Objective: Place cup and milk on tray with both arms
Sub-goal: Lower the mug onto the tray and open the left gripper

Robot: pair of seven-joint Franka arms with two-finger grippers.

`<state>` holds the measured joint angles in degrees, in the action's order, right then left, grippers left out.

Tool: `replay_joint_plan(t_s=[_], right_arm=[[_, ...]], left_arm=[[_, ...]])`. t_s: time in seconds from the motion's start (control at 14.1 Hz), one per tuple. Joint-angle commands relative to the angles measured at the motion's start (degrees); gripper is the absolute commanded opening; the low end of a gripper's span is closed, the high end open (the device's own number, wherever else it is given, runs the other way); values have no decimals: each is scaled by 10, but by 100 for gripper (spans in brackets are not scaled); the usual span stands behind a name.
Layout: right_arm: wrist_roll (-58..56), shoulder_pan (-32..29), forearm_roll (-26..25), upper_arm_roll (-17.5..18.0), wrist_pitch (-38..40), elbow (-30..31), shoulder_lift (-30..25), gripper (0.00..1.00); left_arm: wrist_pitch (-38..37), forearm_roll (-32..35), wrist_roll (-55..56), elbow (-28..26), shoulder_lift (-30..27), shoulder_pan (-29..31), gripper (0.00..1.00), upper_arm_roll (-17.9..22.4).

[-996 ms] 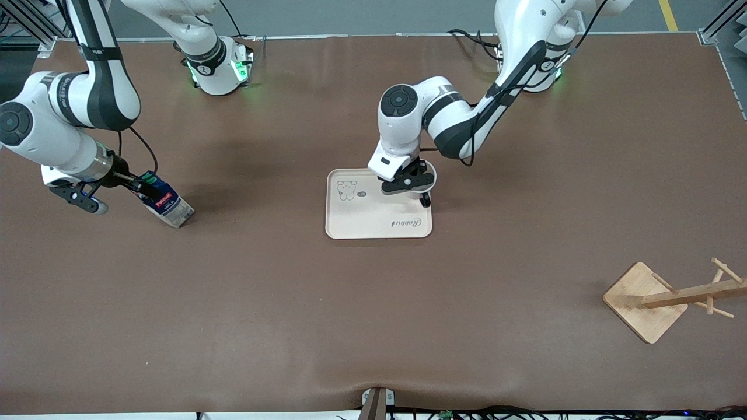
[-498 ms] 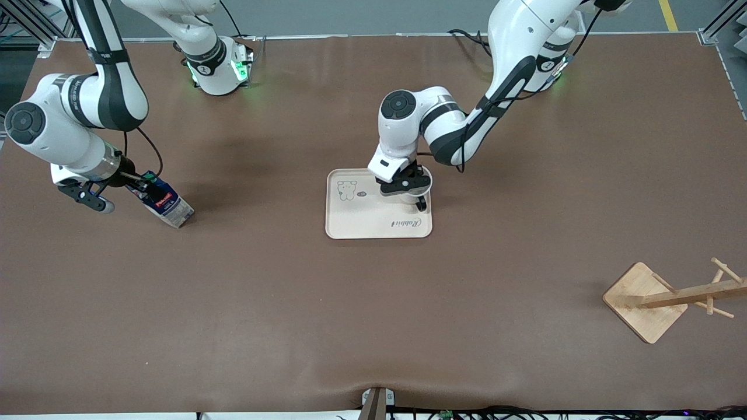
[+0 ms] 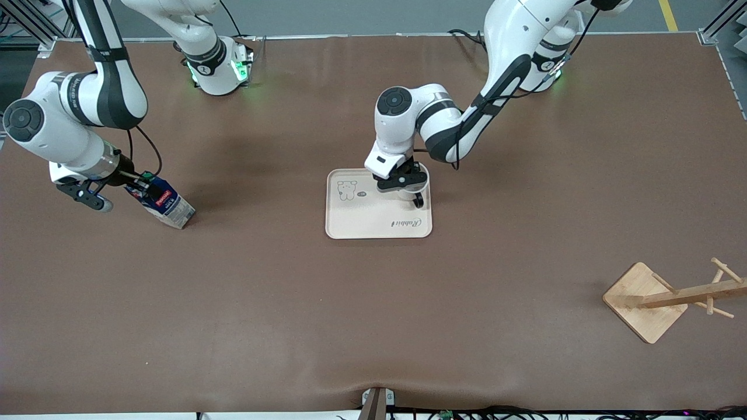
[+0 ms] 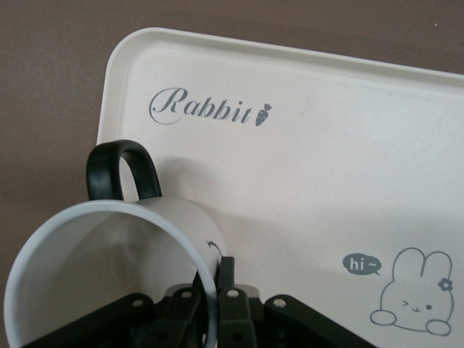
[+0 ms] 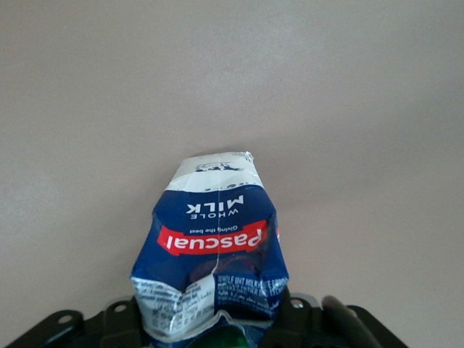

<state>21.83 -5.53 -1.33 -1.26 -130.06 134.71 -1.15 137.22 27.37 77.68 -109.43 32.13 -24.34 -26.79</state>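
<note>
The white cup (image 3: 421, 185) with its black handle (image 3: 418, 201) is at the tray's corner toward the left arm's base. My left gripper (image 3: 407, 184) is shut on its rim. In the left wrist view, one finger is inside and one outside the cup (image 4: 109, 268), over the cream tray (image 4: 326, 167). I cannot tell if the cup touches the tray (image 3: 367, 219). My right gripper (image 3: 143, 185) is closing on the top of the blue milk carton (image 3: 167, 205), which stands upright with its pale lower end at the table. The carton (image 5: 214, 239) fills the right wrist view between the fingers (image 5: 217, 322).
A wooden rack with pegs on a square base (image 3: 645, 300) stands near the front camera at the left arm's end of the table. The brown table surface (image 3: 373, 303) spreads around the tray.
My left gripper has carried the cup a little farther in over the tray, toward the right arm's end. My right arm has shifted slightly, and the milk carton stays upright in nearly the same place.
</note>
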Motion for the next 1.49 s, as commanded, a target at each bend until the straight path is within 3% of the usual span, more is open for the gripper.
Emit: replay_joint_plan(t_s=[0.0,0.28,0.43,0.57,0.85,1.0,1.14,1.28,1.42], right_arm=[[9,-2,-5,3,-5,20,-29,33],[-1,3,-6,7,52,-18,-40,32],[0,30,-6,11,153,-79,-37,21],[7,66,-6,11,260,-156,-26,21],[42,148,-5,11,273,-215,-8,21],[86,204,-4,11,275,-265,18,29],[101,258,21,11,274,-307,56,32],[100,292,73,11,275,-352,101,25],[101,328,95,11,278,-409,154,25]], left_arm=[[2,14,16,5,0,-3,100,2],[-64,12,8,45,-21,-1,100,0],[-126,9,-15,94,-24,1,100,-2],[-175,-3,-68,142,-24,12,100,0],[-296,-70,-209,253,-29,66,100,0],[-341,-93,-286,294,-29,107,100,1],[-352,-96,-319,300,-41,151,100,-1],[-358,-97,-377,300,-56,185,100,-2],[-383,-97,-416,300,-73,220,100,-1]])
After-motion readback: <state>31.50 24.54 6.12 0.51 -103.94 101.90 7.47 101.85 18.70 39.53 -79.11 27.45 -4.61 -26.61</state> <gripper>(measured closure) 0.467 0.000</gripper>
